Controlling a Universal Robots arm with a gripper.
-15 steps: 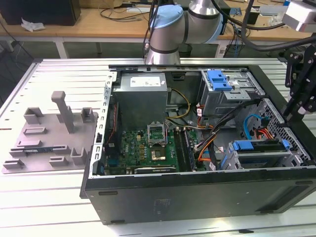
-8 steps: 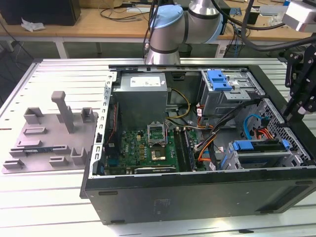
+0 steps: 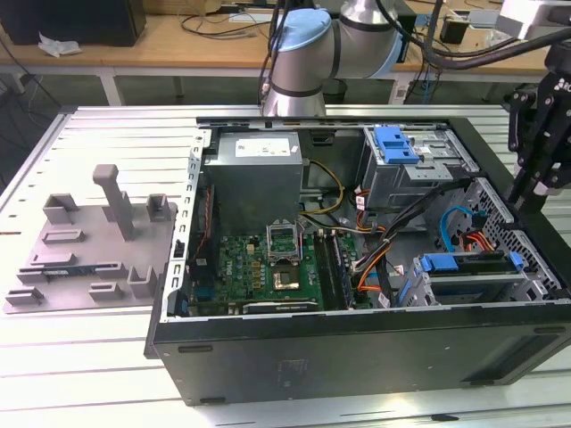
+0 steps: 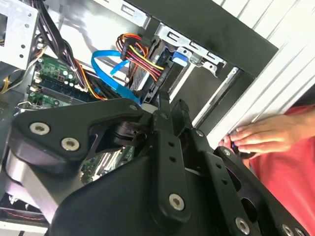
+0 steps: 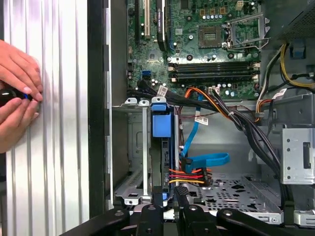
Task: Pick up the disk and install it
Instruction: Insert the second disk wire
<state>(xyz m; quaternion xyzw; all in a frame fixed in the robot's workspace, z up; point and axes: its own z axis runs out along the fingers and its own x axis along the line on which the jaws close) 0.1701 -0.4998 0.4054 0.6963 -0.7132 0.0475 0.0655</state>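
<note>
Claw (image 5: pixel 169 195) nearly closed, empty, hovering near end of disk (image 5: pixel 162 123); disk sits edge-on in drive bay (image 5: pixel 129 147). Judged: install step, late. Final seating needs straight push, clear of cables (image 5: pixel 189 174).

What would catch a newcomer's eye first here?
An open computer case lies on its side on the slatted table, green motherboard bared. At the exterior view's right the gripper hangs over the case's end, near the disk in its bright blue carrier. In both wrist views a person's hands are at the table beside it.
</note>
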